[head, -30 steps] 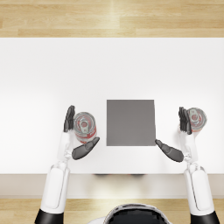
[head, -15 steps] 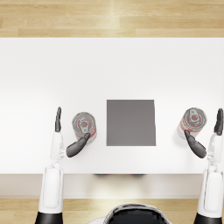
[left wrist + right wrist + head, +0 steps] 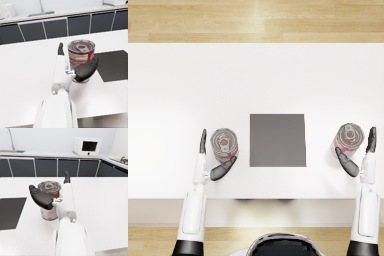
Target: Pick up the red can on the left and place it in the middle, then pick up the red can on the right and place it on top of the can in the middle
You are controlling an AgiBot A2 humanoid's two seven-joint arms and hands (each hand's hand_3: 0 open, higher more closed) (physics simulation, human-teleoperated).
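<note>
Two red cans [image 3: 224,144] [image 3: 348,138] upright — both ungrasped.

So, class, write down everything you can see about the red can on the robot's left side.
The left red can is a short metal tin with a red and white label and a silvery ring-pull lid, unopened. It stands upright on the white table, just left of the dark grey mat, apart from it. The left robot hand is open around it, thumb curved across the near side, fingers straight along the left side. Whether they touch is unclear.
</note>
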